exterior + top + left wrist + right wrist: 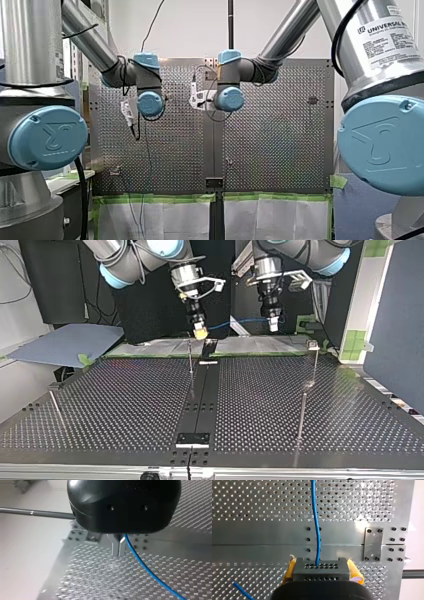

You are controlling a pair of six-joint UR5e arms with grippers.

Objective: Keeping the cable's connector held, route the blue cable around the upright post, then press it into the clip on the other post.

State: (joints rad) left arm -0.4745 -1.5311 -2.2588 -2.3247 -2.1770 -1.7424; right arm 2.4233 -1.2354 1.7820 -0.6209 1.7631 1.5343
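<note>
Left gripper (119, 548): a black housing with metal fingers (115, 547), clenched on the blue cable (147, 571), which leaves beside them and slants away over the perforated tabletop (95, 580).
Blue cable: thin, round and bright blue. In the top view it is stretched almost straight between the two grippers, in the air above the tabletop's far edge. A second, loose stretch shows beside the right gripper in its wrist view. No connector can be made out.
Right gripper (200, 332): its yellow pads (355, 573) are closed on the cable, just beside the top of the upright post (190, 357).
Upright post: a slim rod near the middle of the far edge.
Clip (313, 345): it tops another post towards the far edge's right corner in the top view, well apart from the cable.
</note>
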